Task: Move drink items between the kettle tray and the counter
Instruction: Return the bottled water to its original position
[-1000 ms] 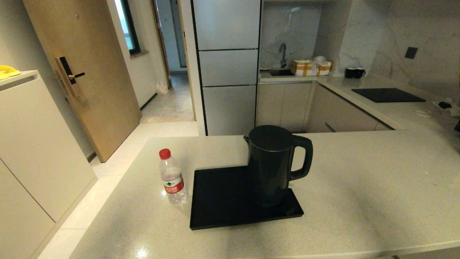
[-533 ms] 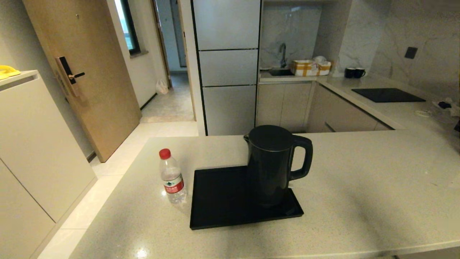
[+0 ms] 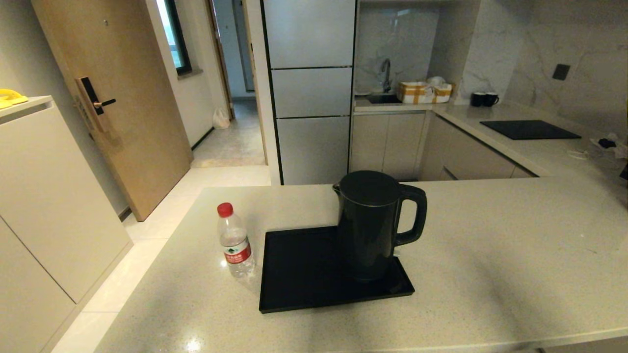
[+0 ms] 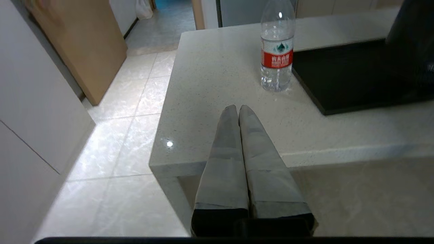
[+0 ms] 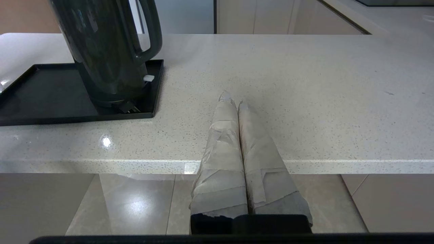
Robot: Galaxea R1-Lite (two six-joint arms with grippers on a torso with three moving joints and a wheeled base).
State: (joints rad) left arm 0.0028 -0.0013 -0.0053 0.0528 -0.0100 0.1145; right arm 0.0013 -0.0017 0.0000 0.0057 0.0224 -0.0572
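Observation:
The dark glossy kettle [image 3: 373, 223] stands upright on the right part of the black kettle tray [image 3: 299, 274], its loop handle facing right. The base disc is hidden under it. A clear water bottle [image 3: 235, 242] with red cap and red label stands on the beige counter [image 3: 490, 255] just left of the tray. Neither arm shows in the head view. My left gripper [image 4: 238, 107] is shut and empty at the counter's near left edge, short of the water bottle [image 4: 276, 51]. My right gripper [image 5: 233, 99] is shut and empty over the near edge, right of the kettle [image 5: 108, 51] and kettle tray [image 5: 44, 96].
Beyond the counter lies a grey worktop with a black cooktop [image 3: 530, 129], two black mugs [image 3: 483, 99] and a sink area with a yellow-white box [image 3: 423, 91]. A wooden door [image 3: 117, 98] and white cabinet [image 3: 44, 196] stand to the left, over tiled floor.

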